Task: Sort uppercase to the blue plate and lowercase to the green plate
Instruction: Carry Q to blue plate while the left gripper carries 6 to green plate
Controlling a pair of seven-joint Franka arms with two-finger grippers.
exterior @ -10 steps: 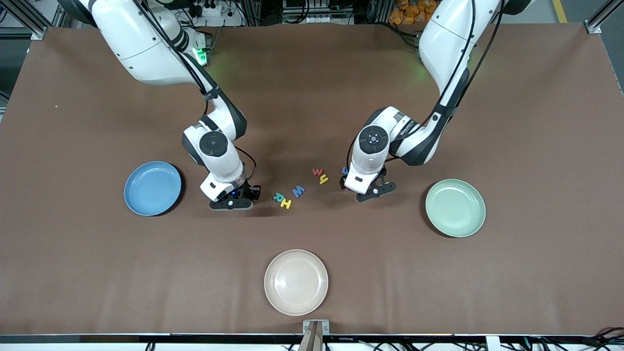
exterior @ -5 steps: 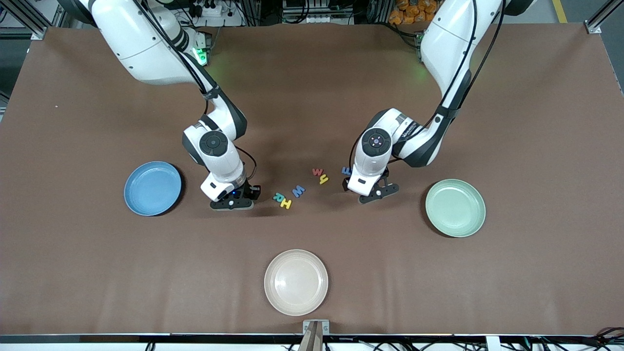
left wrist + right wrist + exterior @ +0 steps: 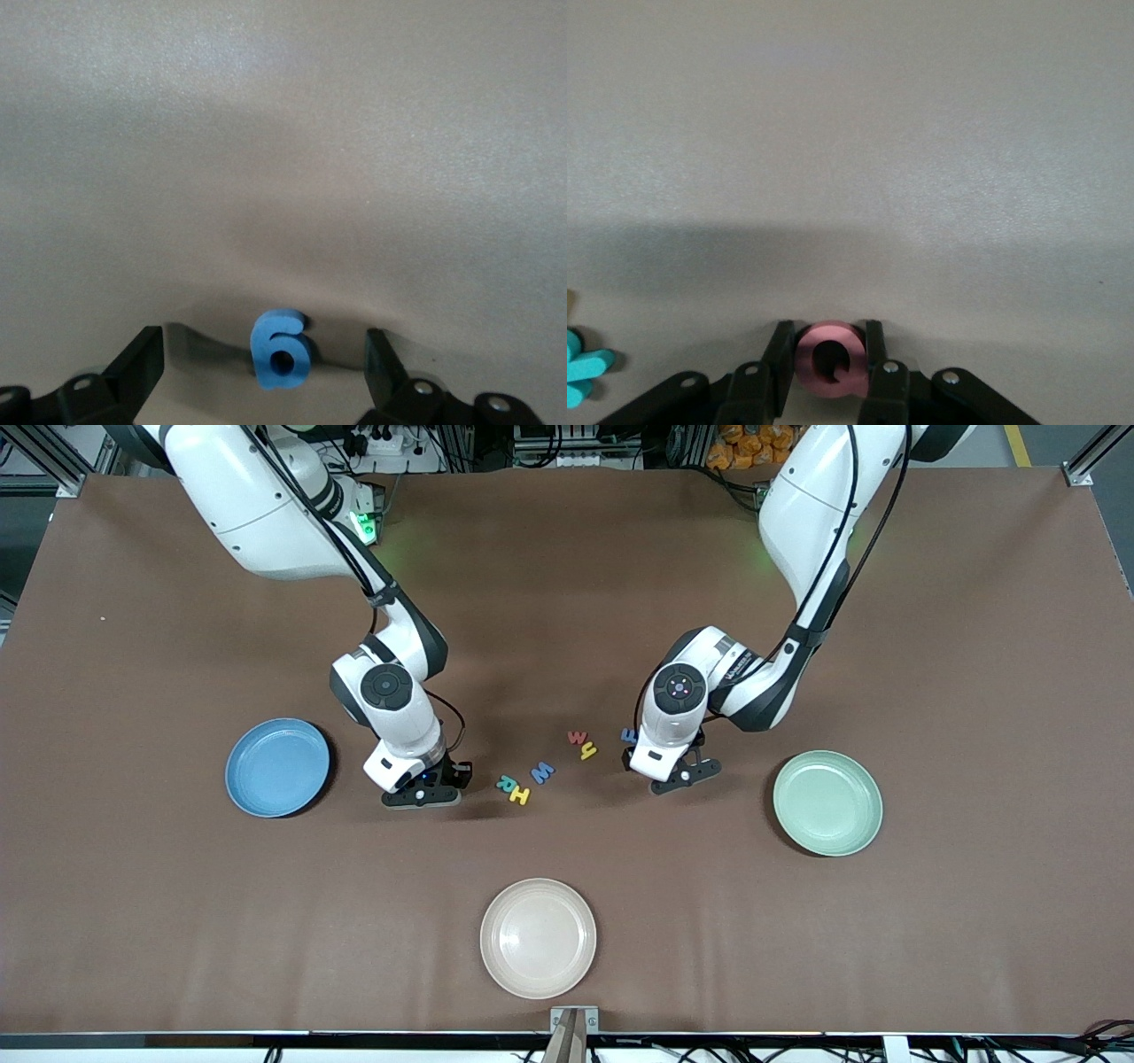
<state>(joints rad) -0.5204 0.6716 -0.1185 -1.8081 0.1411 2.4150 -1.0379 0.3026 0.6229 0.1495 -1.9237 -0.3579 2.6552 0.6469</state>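
The right gripper (image 3: 830, 363) is sitting low on the brown table cloth (image 3: 567, 584), its two black fingers (image 3: 778, 359) pinching the pink Q (image 3: 828, 359) from both sides; the letter is a thick, matte foam ring with a small tail. In the front view this gripper (image 3: 422, 790) is lying between the blue plate (image 3: 277, 767) and the letter cluster, with a strip of bare cloth separating it from the plate's rim.

The left gripper (image 3: 266, 372) is hovering just above the cloth with its jaws spread wide, and the blue g (image 3: 281, 348), a chunky rounded foam piece, is lying flat between them, touching neither finger. In the front view this gripper (image 3: 679, 776) is positioned near the green plate (image 3: 827, 802), open cloth between them.

Between the two grippers the remaining letters are lying loosely: the green R (image 3: 507, 783) and yellow H (image 3: 519, 795) are touching, the blue W (image 3: 542, 771) is just beside them, and the red w (image 3: 578, 737) and yellow y (image 3: 587, 751) are sitting close together farther from the front camera. The blue m (image 3: 628, 735) is lying beside the left arm's wrist.

Both coloured plates are round, shallow and smooth with raised rims. A cream plate (image 3: 538, 937) of the same shape is resting near the table's front edge, well apart from everything else, with wide bare cloth around it.
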